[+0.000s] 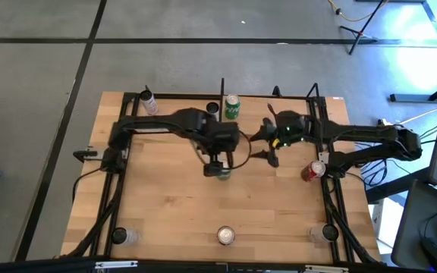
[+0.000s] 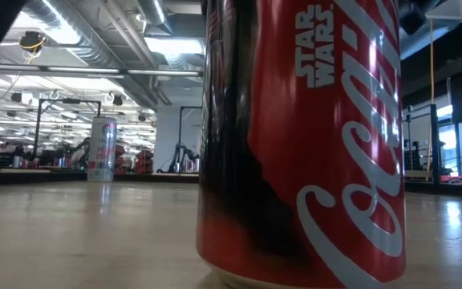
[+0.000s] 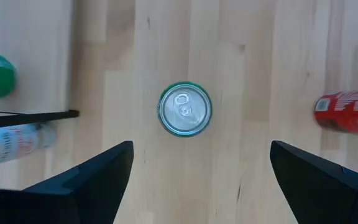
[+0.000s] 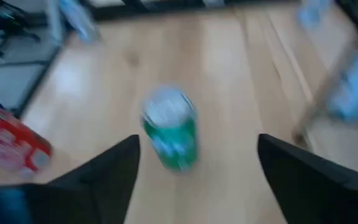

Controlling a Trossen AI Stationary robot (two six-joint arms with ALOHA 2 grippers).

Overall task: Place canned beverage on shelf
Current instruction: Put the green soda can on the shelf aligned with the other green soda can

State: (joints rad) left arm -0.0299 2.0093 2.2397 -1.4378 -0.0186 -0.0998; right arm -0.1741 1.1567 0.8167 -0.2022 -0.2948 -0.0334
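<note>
1. Two arms are over the middle of the wooden table [image 1: 165, 220] and we can see several cans scattered around.
2. Our left gripper [image 1: 217, 164] hangs right above a green can [image 3: 185, 109] that stands upright on the boards near the table's centre. From the left wrist view we look straight down on its silver lid with the pull tab, a thin green rim around it. Fingers are spread wide, one on each side, not touching it.
3. Same can shows in the right wrist view [image 4: 170, 127]: green body with some white print, silver top, blurry so we can't read the label.
4. Right gripper [image 1: 268, 142] sits just beside the left one, pointed toward that green can, fingers spread apart and holding nothing.
5. The shelf [image 1: 271, 97] runs along the far edge of the table, thin black rods around a pale board. A second green can [image 1: 231, 107] stands on it.
6. A white can [image 1: 149, 101] sits at the far left corner; we can't tell if it's on the shelf board.
7. A red Coca-Cola can [image 1: 314, 171] stands near the right arm's base.
8. Low view is mostly filled by another red Coca-Cola can [image 2: 303, 136] with Star Wars lettering, plus a pale can [image 2: 102, 148] farther back.
</note>
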